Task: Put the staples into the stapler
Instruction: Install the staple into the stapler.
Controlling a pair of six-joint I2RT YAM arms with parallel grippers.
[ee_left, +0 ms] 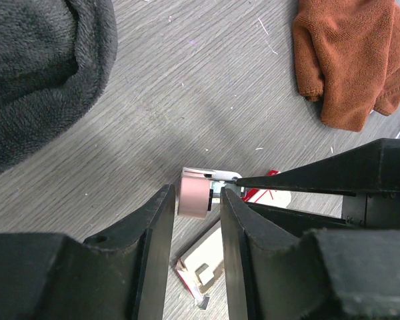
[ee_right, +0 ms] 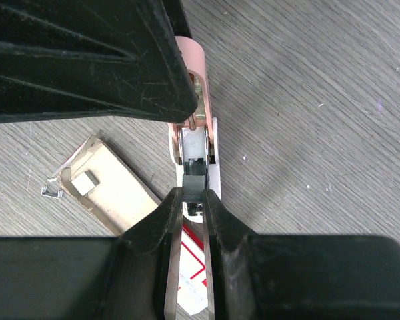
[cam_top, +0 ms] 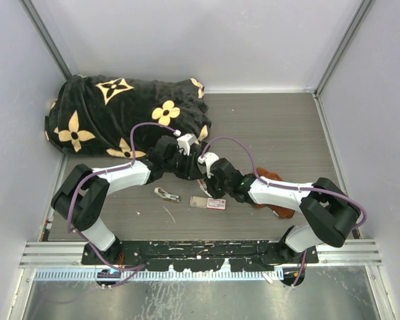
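A: Where's the stapler (ee_right: 199, 67)?

B: Mid table (cam_top: 273, 133), right btw the two pincers. Pink end points to the left arm, open metal slot points to the right arm.

A: Left pincer (ee_left: 197, 198), what's it doing?

B: Closed partway on the pink end, one finger (ee_left: 157, 227) on each side. It's holding the stapler.

A: And the right pincer (ee_right: 193, 200)?

B: Very narrow. The tips pinch a small grey block (ee_right: 194, 177) sitting in the metal slot. Can't tell if that's the staples or part of the stapler.

A: The box (cam_top: 210, 203)?

B: Flat on the table, just on the arms' side of the pincers. It's open, red label at one end. In the right wrist view the stapler crosses over that red end.

A: Other stuff?

B: Brown cloth (ee_left: 347, 60) near the right arm. Big black blanket (cam_top: 120, 113) w/ gold flowers in the far left corner.
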